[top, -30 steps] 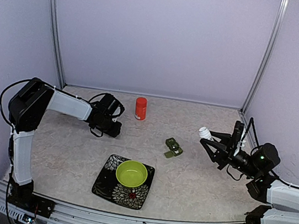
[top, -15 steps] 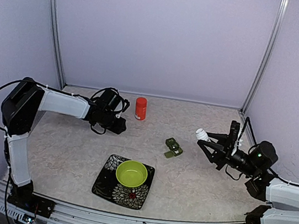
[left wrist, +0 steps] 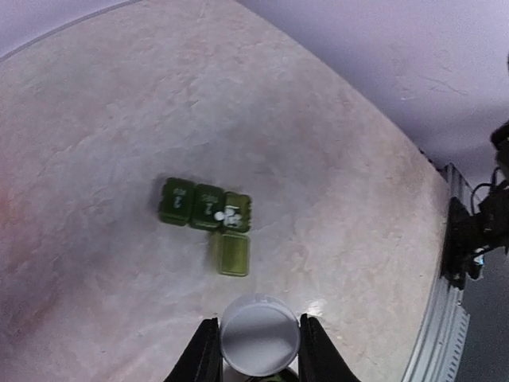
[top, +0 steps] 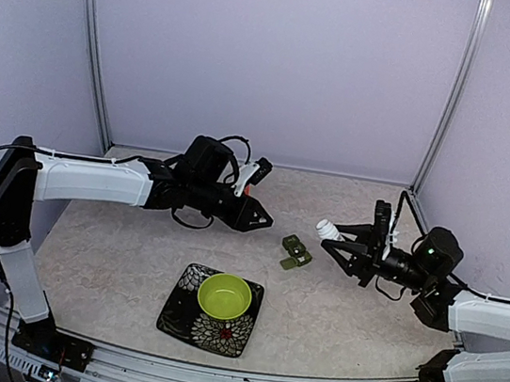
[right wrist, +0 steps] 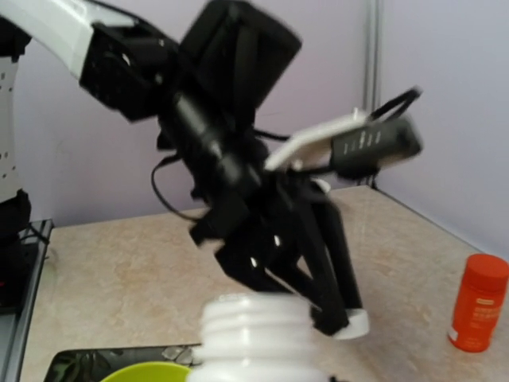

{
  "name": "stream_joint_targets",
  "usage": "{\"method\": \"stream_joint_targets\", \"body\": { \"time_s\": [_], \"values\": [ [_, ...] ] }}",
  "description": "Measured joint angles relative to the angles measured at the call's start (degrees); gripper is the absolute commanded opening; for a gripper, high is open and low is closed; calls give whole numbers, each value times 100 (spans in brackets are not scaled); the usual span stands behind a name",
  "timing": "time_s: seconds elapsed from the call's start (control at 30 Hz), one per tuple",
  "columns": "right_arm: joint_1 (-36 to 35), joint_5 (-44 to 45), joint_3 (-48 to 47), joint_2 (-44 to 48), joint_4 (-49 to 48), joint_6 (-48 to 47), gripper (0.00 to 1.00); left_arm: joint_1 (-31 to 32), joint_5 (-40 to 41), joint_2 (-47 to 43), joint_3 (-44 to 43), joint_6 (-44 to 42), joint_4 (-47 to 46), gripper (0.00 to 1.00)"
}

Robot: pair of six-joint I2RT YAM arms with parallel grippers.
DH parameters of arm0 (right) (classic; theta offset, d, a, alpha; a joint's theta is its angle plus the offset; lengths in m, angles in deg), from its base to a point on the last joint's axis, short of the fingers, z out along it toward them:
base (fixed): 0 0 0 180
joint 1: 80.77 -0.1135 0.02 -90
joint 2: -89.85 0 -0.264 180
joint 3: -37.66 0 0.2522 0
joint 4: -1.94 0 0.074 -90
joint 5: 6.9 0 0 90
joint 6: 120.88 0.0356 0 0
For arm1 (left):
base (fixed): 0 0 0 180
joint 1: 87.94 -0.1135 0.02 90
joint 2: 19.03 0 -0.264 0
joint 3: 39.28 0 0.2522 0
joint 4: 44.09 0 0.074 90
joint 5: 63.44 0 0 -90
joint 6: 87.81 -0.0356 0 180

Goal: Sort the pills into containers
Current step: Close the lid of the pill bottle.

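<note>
Pillbox (top: 296, 252), dark green, lies mid-counter (top: 352, 309) between the two claws. Nearer the arms, a patterned plate (top: 183, 309) carries a lime bowl (top: 224, 295). The right claw (top: 333, 235) grips an uncapped white bottle (top: 327, 228). The left claw (left wrist: 259, 350) is closed on a white cap (left wrist: 260, 330). The pillbox's end lid (left wrist: 234, 255) is flipped open, with white pills (left wrist: 227, 215) showing inside.

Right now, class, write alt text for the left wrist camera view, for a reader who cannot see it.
The left gripper clamps a round white cap at the bottom edge. Beyond it on the beige table lies a dark green three-compartment pillbox; its end compartment is open, with white pills inside.
</note>
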Motion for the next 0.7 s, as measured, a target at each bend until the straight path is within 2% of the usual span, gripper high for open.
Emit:
{"method": "stream_joint_targets", "body": {
  "time_s": [0.27,0.7],
  "values": [
    [-509,555,-63,-46,192,-428,0,210,-881,-354,-22,566,-623,27],
    [-981,1718,-122,-48,199,-903,0,647,-1309,-570,-79,1338,-1335,28]
  ]
}}
